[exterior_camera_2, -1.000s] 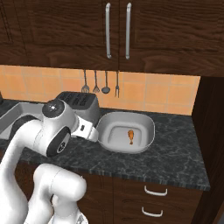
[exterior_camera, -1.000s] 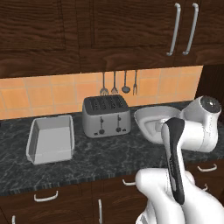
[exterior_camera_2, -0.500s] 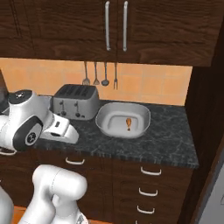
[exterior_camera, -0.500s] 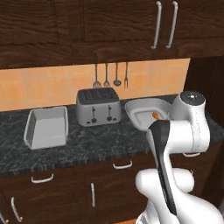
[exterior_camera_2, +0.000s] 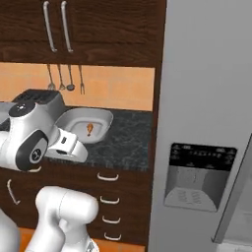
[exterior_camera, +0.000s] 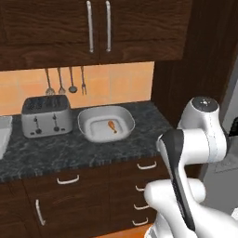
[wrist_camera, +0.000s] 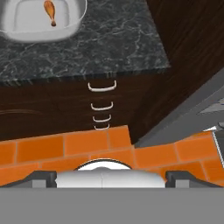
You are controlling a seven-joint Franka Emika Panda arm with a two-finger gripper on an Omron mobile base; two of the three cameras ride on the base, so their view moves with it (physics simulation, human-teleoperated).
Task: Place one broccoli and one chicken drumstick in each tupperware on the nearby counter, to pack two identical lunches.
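On the counter [exterior_camera: 69, 151] — white tupperware [exterior_camera: 106, 123] holding one drumstick [exterior_camera: 112, 125].

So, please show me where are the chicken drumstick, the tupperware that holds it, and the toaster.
chicken drumstick [exterior_camera: 112, 125], left base view, on the middle of its meat.
tupperware [exterior_camera: 88, 122], left base view, on its bare left rim.
toaster [exterior_camera: 46, 122], left base view, on its silver front face.

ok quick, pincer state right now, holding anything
pincer: open, its two dark tips set wide apart, nothing between them.
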